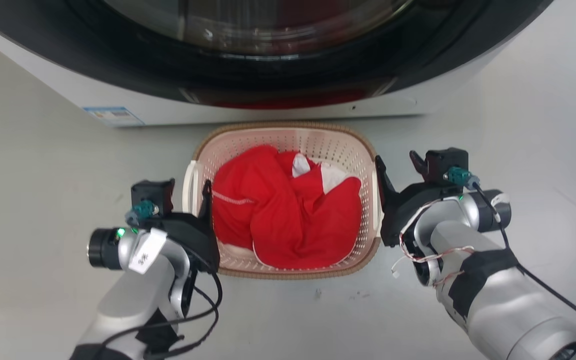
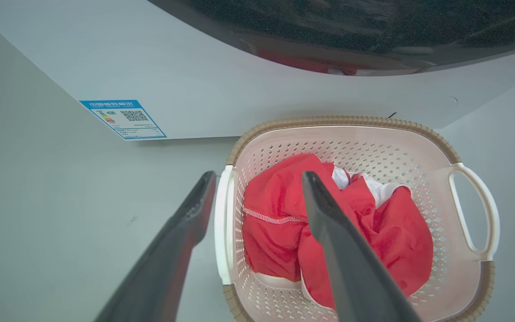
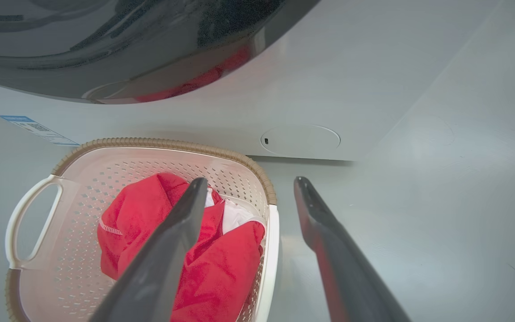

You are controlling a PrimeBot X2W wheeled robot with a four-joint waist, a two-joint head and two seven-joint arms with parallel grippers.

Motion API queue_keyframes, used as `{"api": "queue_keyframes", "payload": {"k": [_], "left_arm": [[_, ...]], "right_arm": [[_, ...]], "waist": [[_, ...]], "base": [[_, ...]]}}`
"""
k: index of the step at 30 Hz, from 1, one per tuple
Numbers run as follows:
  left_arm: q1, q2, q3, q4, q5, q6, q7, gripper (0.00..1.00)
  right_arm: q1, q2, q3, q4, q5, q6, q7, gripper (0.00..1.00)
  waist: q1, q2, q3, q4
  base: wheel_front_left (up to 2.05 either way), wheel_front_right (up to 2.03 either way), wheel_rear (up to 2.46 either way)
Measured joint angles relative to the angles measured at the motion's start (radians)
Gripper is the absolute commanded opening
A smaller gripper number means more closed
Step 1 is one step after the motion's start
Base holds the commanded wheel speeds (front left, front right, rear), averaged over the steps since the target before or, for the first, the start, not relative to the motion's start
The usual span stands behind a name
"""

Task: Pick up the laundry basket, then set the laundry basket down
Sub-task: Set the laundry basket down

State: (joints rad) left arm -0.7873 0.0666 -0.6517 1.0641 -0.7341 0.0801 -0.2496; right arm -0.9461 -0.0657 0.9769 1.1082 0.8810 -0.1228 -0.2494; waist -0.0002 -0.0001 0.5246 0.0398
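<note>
Ok so everything here is placed relative to the laundry basket (image 1: 338, 150). It sits upright on the pale floor (image 1: 28, 200), open top facing up, right in front of the washing machine (image 1: 58, 85). Its far rim is up near the machine's base, though I can't tell if they actually touch. It looks a bit wider than it is deep, so the long axis runs side to side along the machine's front, with a white handle at each end.

Off past the basket's left far corner there's a blue label (image 2: 122, 118) stuck on the machine. At the basket's left end, the left gripper (image 2: 258, 178) has its jaws spread wide and straddles the left handle (image 2: 222, 223). One finger is outside the basket, the other is inside above the laundry. I can't say whether either one is touching the plastic.

In the basket's middle is a bunched-up red cloth (image 1: 278, 215) with some white bits showing.

It's the same deal at the right end. The right gripper (image 3: 251, 180) is spread, with the right handle (image 3: 272, 250) between its fingers, one over the cloth and one over bare floor.
</note>
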Motion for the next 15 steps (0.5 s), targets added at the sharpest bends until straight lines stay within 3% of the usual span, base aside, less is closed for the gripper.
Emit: {"api": "queue_keyframes", "payload": {"k": [15], "left_arm": [[0.288,0.051,0.107,-0.261,0.071,0.028,0.0,1.0]], "right_arm": [[0.242,-0.054,-0.147,-0.217,-0.035,-0.002,0.0,1.0]], "waist": [[0.0,0.0,-0.223,0.012]], "base": [[0.0,0.0,0.0]]}}
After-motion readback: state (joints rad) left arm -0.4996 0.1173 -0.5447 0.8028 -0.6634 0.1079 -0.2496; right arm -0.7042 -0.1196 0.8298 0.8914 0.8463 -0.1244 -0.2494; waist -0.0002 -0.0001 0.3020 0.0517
